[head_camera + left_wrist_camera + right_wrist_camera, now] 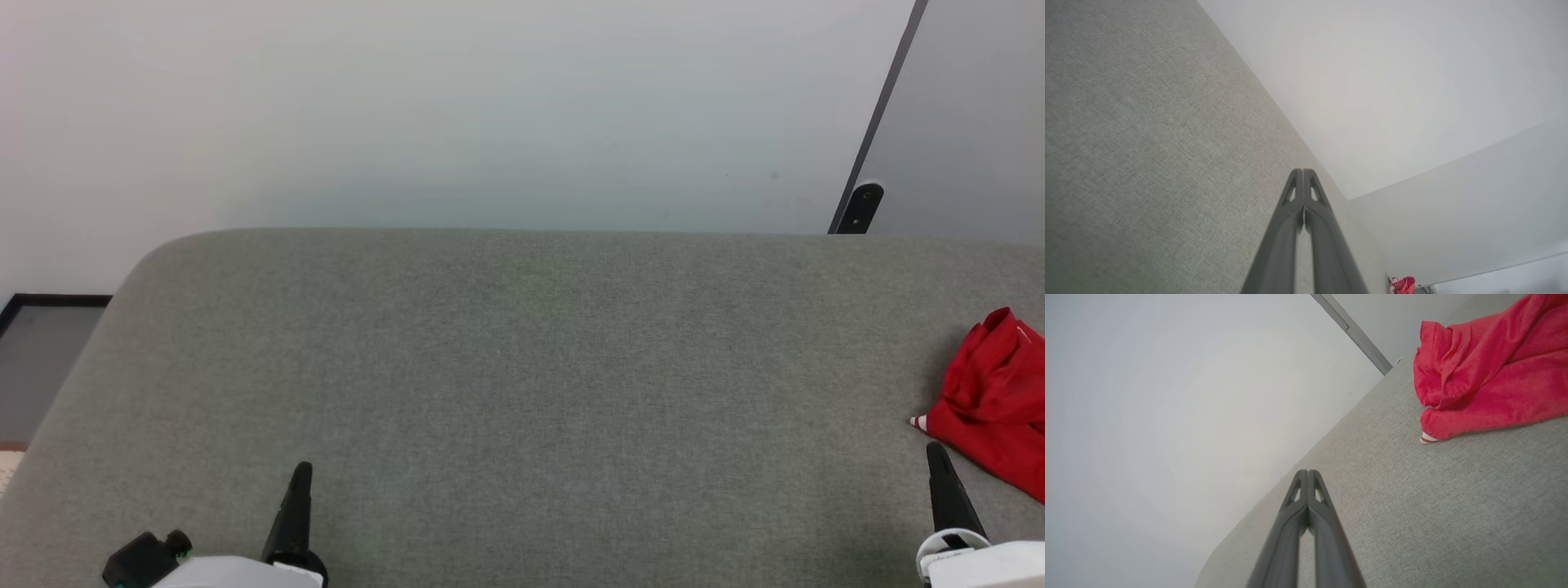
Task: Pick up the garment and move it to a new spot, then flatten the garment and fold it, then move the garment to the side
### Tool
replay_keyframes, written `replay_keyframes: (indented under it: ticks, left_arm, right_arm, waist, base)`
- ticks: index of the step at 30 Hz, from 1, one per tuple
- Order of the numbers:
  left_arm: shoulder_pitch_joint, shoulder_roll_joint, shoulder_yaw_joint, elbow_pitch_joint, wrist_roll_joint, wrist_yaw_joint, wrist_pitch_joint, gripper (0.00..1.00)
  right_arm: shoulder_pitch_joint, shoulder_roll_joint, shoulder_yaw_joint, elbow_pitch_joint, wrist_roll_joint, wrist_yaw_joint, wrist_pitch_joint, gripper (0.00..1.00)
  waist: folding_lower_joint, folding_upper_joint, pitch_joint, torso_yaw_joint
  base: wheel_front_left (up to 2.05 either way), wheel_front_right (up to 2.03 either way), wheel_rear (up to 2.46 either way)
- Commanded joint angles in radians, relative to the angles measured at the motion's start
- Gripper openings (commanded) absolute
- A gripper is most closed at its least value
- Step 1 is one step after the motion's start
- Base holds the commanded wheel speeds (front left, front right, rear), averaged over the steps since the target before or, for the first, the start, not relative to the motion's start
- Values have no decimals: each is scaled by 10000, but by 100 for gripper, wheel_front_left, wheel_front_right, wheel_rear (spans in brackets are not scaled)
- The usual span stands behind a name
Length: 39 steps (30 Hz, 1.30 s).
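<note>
My left gripper (pixel 301 472) sits at about 7 o'clock in the head view and my right gripper (pixel 936 452) at about 4 o'clock. Each has its two dark fingers pressed together on nothing, over the grey fabric bench (pixel 522 367). The garment (pixel 992 392), a crumpled red heap with a bit of red-and-white striped trim poking out, lies on the bench at 3 o'clock, near my right gripper's tip but apart from it.
</note>
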<state>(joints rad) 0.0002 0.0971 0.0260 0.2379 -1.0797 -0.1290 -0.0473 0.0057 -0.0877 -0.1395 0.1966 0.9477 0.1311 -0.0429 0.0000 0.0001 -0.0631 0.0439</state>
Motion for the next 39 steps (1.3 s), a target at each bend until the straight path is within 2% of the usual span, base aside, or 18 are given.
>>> replay_keyframes:
  ticks: [1, 39]
  left_arm:
    - [-270, -1, 79, -81, -303, -14, 77, 0]
    - [-826, -296, 602, 14, -3430, -23, 1051, 0]
  right_arm:
    - [-321, -5, 22, -66, 390, -2, 74, 0]
    - [-877, 230, 168, 281, 4265, -4, 1022, 0]
  waist:
    - [0, -1, 19, -13]
    - [0, -1, 369, -245]
  base:
    - [0, 0, 0]
    - [0, 0, 0]
